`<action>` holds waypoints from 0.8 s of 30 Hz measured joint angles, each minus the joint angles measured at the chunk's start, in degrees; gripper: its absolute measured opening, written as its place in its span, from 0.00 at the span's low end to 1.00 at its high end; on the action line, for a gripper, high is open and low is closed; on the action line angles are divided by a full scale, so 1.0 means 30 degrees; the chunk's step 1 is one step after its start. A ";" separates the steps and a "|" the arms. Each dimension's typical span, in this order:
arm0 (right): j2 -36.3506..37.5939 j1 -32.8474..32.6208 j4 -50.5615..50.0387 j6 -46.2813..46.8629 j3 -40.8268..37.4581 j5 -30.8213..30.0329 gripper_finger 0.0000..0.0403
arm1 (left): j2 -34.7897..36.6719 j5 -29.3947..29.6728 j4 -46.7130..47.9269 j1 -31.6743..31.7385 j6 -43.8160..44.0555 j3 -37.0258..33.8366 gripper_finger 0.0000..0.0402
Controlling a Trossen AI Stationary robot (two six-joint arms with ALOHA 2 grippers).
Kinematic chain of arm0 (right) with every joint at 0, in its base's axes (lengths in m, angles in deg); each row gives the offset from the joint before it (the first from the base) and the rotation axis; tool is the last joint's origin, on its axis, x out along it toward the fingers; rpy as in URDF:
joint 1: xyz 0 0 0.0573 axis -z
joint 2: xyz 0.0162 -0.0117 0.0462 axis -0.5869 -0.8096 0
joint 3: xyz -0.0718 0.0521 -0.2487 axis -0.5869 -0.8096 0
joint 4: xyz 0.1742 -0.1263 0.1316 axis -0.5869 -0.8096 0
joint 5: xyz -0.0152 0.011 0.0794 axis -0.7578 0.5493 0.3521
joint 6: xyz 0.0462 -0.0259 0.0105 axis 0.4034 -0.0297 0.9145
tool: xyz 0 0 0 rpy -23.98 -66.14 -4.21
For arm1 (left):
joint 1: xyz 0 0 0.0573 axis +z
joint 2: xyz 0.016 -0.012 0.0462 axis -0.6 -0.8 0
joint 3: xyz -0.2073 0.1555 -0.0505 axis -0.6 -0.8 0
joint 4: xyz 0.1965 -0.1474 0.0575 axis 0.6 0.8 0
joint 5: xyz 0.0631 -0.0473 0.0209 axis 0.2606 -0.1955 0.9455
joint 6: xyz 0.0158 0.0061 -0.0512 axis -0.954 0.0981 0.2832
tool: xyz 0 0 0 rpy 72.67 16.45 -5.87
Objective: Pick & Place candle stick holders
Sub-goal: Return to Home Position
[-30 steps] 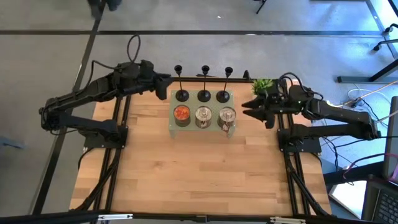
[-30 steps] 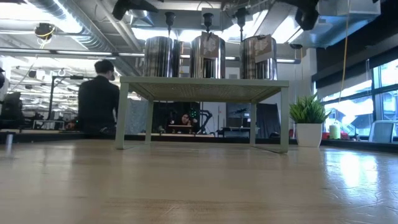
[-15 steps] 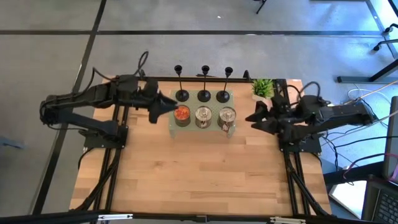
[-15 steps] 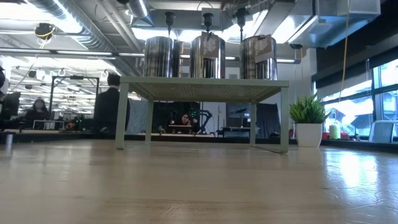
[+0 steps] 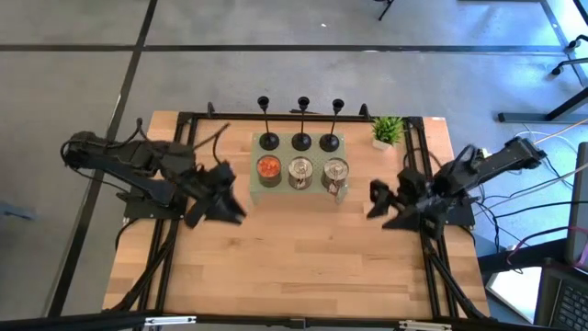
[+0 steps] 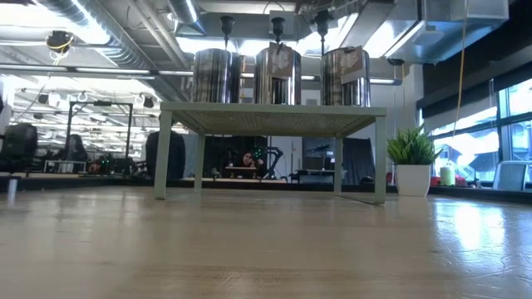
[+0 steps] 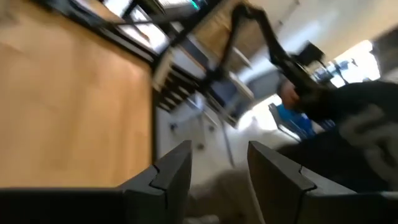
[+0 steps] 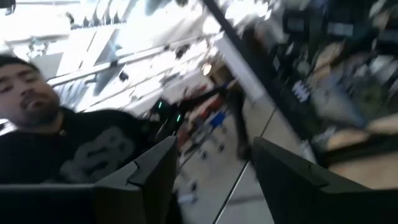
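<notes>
Both arms have pulled back since the earlier frame. We see the left gripper and right gripper spread and empty, the three candle stick holders well ahead between them on the shelf.

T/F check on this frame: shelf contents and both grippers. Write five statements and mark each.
1. Three black metal candle stick holders stand in one row on the pale green shelf. True.
2. The left gripper is shut on one holder. False: the left gripper is open and empty, over the wooden table beside the shelf.
3. Three short tin cans sit on the shelf in a second row alongside the holders. True.
4. The small green potted plant stands on the shelf. False: the small green potted plant stands on the table, off the shelf's right end.
5. The right gripper is open and holds nothing. True.
</notes>
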 joint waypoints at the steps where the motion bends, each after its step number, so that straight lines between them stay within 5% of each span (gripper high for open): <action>1: -0.0245 -0.0328 -0.0107 0.0292 0.0000 0.0187 0.53 | 0.0000 0.0017 0.0012 -0.0622 0.0378 0.0000 0.38; 7: -0.1625 -0.1782 -0.0234 0.1281 0.0000 0.0191 0.43 | -0.0090 0.2415 0.0583 -0.4034 0.1741 0.0000 0.33; 14: -0.2841 -0.2653 -0.0315 0.0639 0.0000 -0.0115 0.05 | -0.0329 0.6292 0.1384 -0.6047 0.1438 0.0000 0.13; 19: -0.3252 -0.3222 -0.1149 -0.0976 0.0000 -0.0397 0.01 | -0.0370 0.8038 0.1389 -0.6188 0.1076 0.0000 0.01; 24: -0.3267 -0.4226 -0.1294 -0.5520 -0.0198 -0.3559 0.01 | -0.0379 0.8846 0.1421 -0.5844 0.1010 0.0000 0.00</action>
